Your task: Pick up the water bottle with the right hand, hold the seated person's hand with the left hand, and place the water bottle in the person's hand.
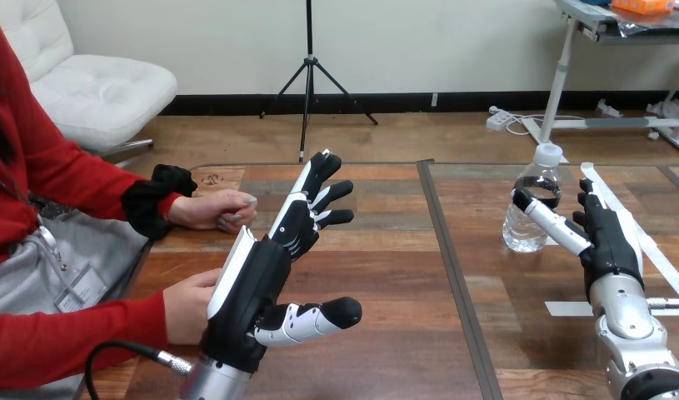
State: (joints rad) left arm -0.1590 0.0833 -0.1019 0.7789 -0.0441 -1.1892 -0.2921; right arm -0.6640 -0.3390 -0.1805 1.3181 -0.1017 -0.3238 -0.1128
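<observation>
In the head view, the water bottle (542, 175) stands upright on the tabletop (402, 275) at the right. The right hand (606, 242) is just beside it, spread, its thumb lying across the bottle's front and not closed round it. The left hand (261, 275) is raised with straight, spread fingers, beside the person's nearer hand (186, 304); the person's farther hand (212, 210) rests apart.

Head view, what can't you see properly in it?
- Person's lower hand: fingers hidden behind the left hand, head view.
- Water bottle: the thumb of the right hand crosses its side, head view; whether they touch is unclear.
- Left arm: cut off by the bottom edge.
</observation>
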